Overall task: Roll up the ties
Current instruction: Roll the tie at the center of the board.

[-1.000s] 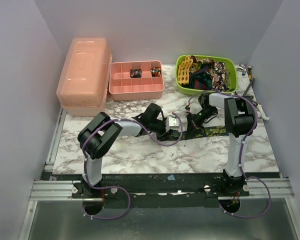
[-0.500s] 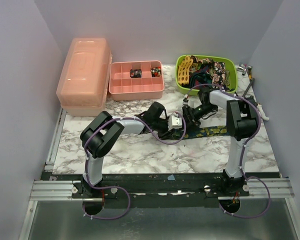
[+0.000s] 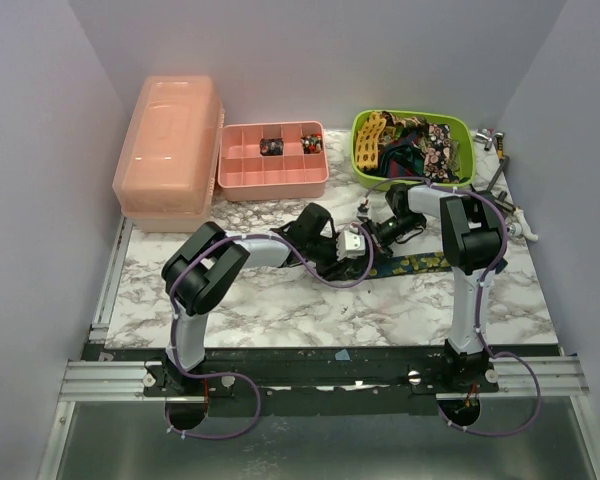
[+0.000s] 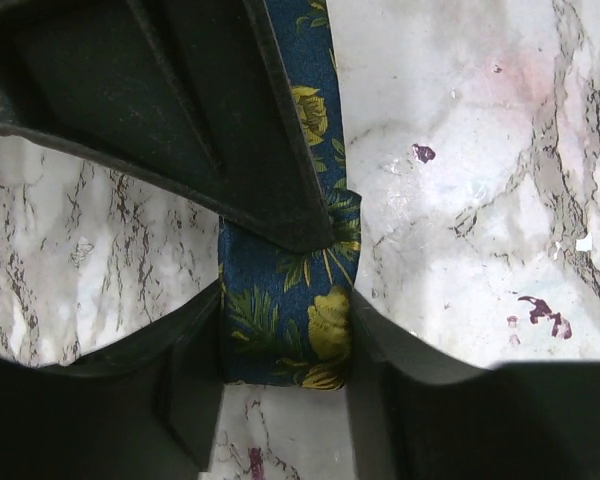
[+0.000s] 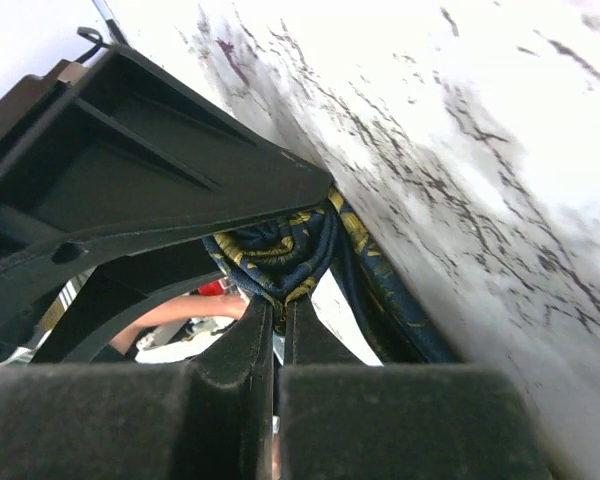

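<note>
Where it shows, navy tie (image 4: 280, 300), yellow-green flowers

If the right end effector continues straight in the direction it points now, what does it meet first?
The right end effector meets the rolled end of the navy tie: the fold lies right at its shut fingertips and seems pinched there. Just behind stands the left end effector, though depth is unclear.

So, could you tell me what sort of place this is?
Probably a robot test cell in a lab: plain walls box in a marble-look table, two arms are bolted to a rail at its near edge, and a green bin holds ties.
</note>
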You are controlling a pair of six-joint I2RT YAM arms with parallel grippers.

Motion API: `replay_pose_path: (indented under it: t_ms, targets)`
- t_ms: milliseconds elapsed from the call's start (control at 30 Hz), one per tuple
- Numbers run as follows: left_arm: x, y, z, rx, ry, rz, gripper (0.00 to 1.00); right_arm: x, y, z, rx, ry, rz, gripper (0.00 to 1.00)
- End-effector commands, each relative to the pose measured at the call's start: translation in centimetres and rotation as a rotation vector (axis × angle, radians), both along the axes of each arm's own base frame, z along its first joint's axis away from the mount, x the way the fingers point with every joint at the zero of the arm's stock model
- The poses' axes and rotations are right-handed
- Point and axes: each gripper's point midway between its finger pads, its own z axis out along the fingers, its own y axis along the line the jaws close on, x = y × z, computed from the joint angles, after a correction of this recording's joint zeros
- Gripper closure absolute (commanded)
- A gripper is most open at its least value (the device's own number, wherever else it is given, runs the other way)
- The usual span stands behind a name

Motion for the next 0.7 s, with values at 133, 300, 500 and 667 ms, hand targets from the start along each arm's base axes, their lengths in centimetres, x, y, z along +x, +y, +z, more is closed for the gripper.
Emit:
replay_pose_path:
  t_ms: [133, 300, 500, 667]
  targets:
    - [-1.4, 1.7, 0.0, -0.118, 0.175, 0.085, 0.31, 1.0, -3.7, -6.7, -0.276, -0.126, 0.068, 1.0]
    - [-1.0, 1.0, 2.7, -0.274, 0.132, 0.083, 0.25, 1.3, -5.4, -8.9, -0.385, -0.16, 0.098, 1.0]
    - [-0.5, -0.8, 2.5, -0.352, 0.081, 0.077, 0.25, 1.1, -6.3, -10.2, -0.449, -0.151, 0.106, 1.0]
    - [0.3, -2.7, 1.1, -0.362, 0.018, 0.07, 0.36, 1.5, -6.1, -10.4, -0.449, -0.139, 0.102, 1.0]
